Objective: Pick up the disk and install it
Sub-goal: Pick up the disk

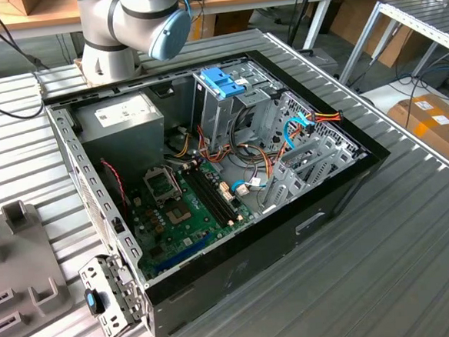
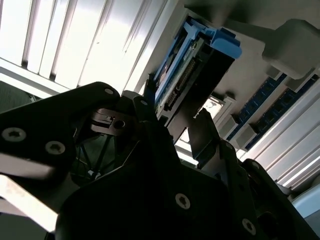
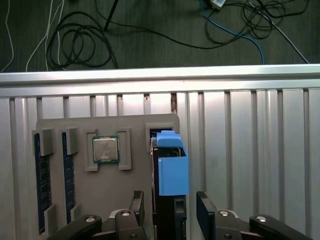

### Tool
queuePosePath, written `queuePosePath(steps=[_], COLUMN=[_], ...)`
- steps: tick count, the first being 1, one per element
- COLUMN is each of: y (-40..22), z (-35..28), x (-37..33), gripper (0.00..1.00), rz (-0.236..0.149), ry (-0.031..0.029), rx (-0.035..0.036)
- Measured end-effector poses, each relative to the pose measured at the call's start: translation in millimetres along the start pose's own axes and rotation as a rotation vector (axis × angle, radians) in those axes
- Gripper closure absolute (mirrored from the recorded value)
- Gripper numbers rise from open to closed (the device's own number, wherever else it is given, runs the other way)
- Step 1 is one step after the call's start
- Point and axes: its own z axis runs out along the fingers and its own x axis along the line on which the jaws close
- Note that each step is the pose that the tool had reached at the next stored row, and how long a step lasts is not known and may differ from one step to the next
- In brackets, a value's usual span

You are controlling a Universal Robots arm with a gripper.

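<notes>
Pick-up is the step in hand. The gripper (image 3: 170,196) is hovering over the grey moulded fixture tray (image 3: 135,125), its black fingers (image 3: 201,200) spread and straddling the disk (image 3: 172,175), apparently without touching it. The disk is standing on edge in a tray slot just beside the seated processor (image 3: 105,149). The tray is lying on the ribbed aluminium table (image 3: 250,150), at the exterior view's left of the open computer case (image 1: 239,268). In the second wrist view the disk is showing light-blue plastic rails, a dark flat body and a connector row. A grasp here is probably calling for square, even contact on those smooth flat faces.
</notes>
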Motion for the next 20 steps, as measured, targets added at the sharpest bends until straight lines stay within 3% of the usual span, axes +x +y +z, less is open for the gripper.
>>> queuePosePath(steps=[4,20], y=[0.3,-1.1], z=[4.1,5.3], x=[0.0,-0.1], gripper=[0.46,0.46], rz=[-0.002,-0.002], ry=[0.0003,0.0001], rx=[-0.0003,0.0001])
